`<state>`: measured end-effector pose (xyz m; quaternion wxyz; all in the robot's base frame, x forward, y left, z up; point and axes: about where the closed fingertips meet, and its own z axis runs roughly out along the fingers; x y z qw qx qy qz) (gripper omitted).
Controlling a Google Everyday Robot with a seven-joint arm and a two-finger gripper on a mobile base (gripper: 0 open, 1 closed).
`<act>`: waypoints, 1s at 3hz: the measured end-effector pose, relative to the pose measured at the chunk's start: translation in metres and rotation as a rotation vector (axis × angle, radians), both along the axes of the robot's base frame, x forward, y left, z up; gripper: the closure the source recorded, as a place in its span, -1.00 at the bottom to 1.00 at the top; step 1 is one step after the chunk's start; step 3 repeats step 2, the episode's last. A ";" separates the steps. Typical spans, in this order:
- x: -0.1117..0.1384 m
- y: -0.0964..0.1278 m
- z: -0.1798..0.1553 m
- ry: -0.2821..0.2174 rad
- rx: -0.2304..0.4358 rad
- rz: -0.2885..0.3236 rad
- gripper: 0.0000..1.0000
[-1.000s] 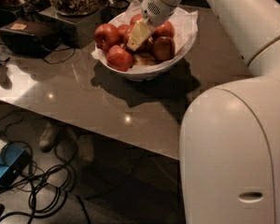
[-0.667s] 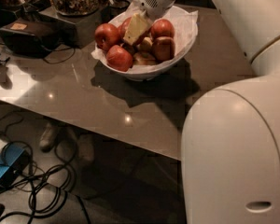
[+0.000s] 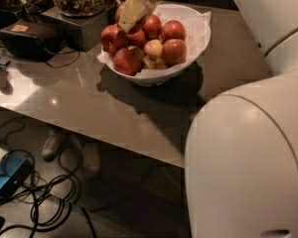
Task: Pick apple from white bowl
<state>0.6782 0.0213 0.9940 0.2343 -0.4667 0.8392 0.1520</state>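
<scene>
**Gripper hanging over the fruit bowl**

The gripper (image 3: 132, 11) is hovering at the far-left side of the white bowl (image 3: 194, 46), touching the apple (image 3: 137, 36), which is sitting among other apples (image 3: 174, 51). Whether it is clasping it, I cannot tell.

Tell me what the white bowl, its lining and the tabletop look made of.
White bowl: smooth glossy wall, likely ceramic, possibly plastic. Lining: thin white paper, crinkled past the rim. Tabletop: hard grey-brown slab, semi-gloss, mirroring light spots; stone or laminate. The claw hangs over the bowl's rear-left apples.
</scene>
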 end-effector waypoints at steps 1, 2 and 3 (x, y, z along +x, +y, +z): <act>-0.020 0.022 0.017 0.024 0.007 0.031 1.00; -0.040 0.040 0.030 0.039 0.023 0.081 1.00; -0.040 0.040 0.030 0.039 0.023 0.081 1.00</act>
